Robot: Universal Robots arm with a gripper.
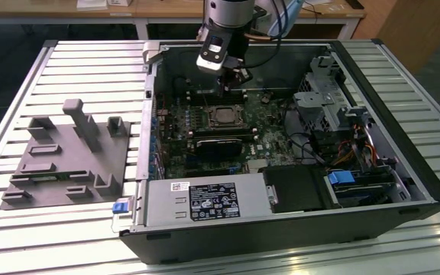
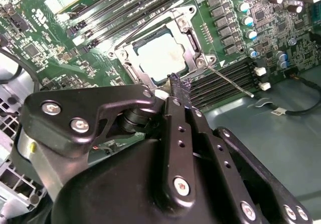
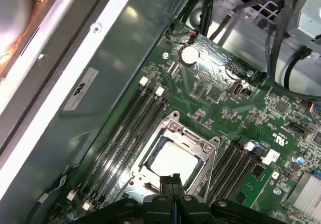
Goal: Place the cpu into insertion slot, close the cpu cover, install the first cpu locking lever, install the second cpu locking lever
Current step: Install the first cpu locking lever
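End effector (image 2: 178, 86), black fingers clenched together, hangs inside the open black computer case (image 1: 403, 166). From the left: a grey plastic fixture (image 1: 63, 154) on the slatted metal counter (image 1: 90, 63), then the dull silver square cpu (image 3: 173, 158) seated in the silver-rimmed insertion slot (image 1: 211, 112) under the thin silvery cpu cover (image 3: 189, 136). The white label (image 1: 212, 201) has print I cannot read.

- cpu (image 3: 174, 158): dull silver-grey top.
- cover (image 3: 193, 137): silvery frame.
- board (image 3: 210, 91): green, speckled with tiny parts.
- pincer (image 2: 178, 86): black, silver screws.
- worktop (image 1: 75, 63): pale grey, ribbed in stripes.
- rack (image 1: 67, 154): plain grey.
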